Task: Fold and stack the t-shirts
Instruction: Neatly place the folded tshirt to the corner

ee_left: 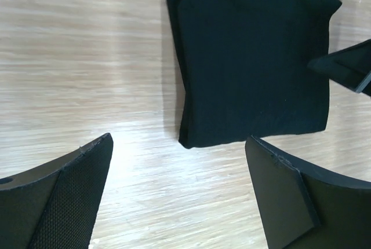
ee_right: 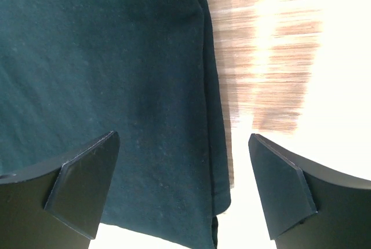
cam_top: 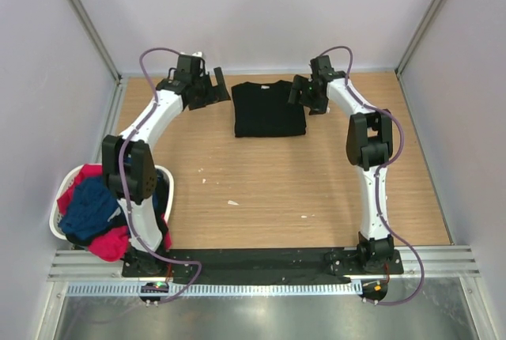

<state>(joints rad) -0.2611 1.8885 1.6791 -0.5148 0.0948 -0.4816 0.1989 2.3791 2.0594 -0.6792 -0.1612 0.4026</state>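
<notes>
From above, the folded black t-shirt (cam_top: pixel 269 109) is seen flat on the table (cam_top: pixel 277 190) toward 12 o'clock. It is flanked by the left fingers (cam_top: pixel 219 81) and the right fingers (cam_top: pixel 298 89), both pairs spread and holding nothing.

In the left wrist view, the shirt lies at 1 o'clock beyond the spread fingers.

In the right wrist view, its edge runs between the spread fingers, with cloth filling 9 to 12 o'clock.

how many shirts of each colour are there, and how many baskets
black t-shirt: 2
navy blue t-shirt: 1
red-pink t-shirt: 1, as far as the heap shows
white laundry basket: 1
total: 5
</notes>
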